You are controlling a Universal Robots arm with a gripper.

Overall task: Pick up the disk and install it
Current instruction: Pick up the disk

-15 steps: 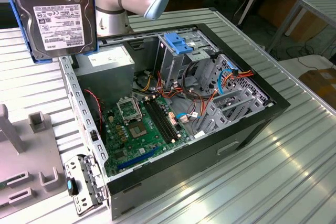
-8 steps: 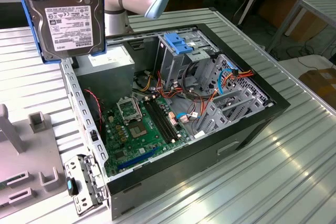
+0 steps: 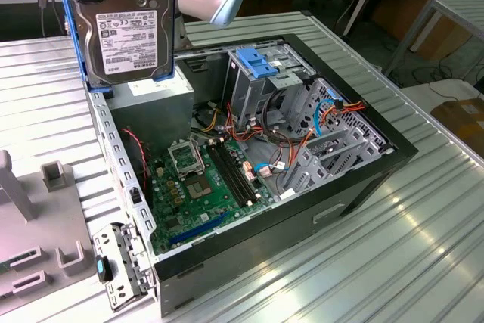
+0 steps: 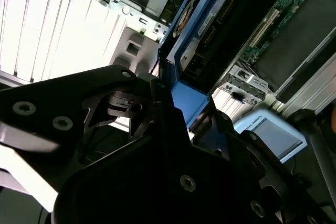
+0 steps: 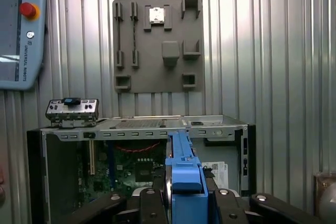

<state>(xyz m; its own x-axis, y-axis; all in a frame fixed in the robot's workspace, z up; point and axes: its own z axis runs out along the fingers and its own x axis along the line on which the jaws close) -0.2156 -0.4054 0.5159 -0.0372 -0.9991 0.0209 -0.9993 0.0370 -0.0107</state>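
Note:
The disk [image 3: 128, 24], dark grey metal with a white label and a blue bracket along its edges, hangs upright in the air. It is above the far corner of the open computer case [image 3: 355, 179], at the exterior view's left. My gripper [image 5: 186, 199] is shut on it, black fingers [image 5: 152, 205] pressing either side of the blue bracket [image 5: 184, 174]. In the second wrist view the gripper [image 4: 181, 111] clamps the blue edge of the disk [image 4: 191, 95]. Inside the case, a metal drive cage with a blue latch [image 3: 261, 62] stands at the far side.
A grey power-supply box [image 3: 155, 104] sits right below the disk, with the green motherboard [image 3: 204, 179] and loose cables [image 3: 333, 111] beside it. A grey fixture plate [image 3: 30, 225] and a small metal bracket [image 3: 117, 262] lie beside the case. A teach pendant [image 5: 16, 30] lies on the ribbed table.

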